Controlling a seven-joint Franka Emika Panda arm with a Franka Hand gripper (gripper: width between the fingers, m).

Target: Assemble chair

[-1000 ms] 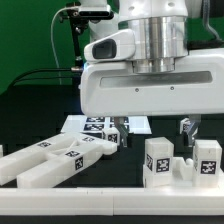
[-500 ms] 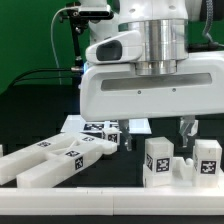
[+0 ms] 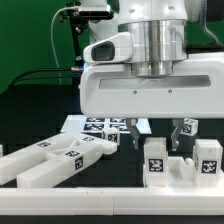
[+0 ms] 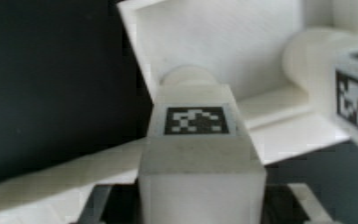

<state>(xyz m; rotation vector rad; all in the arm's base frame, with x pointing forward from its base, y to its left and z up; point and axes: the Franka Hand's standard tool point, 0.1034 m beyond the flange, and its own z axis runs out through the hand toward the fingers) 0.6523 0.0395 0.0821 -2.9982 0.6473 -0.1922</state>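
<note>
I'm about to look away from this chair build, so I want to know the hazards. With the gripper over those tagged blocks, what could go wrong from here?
1. The gripper has closed on a tagged white block. A small offset could let it tilt in the grip.
2. A second tagged block sits close by on the exterior view's right, and the finger on that side could knock it.
</note>
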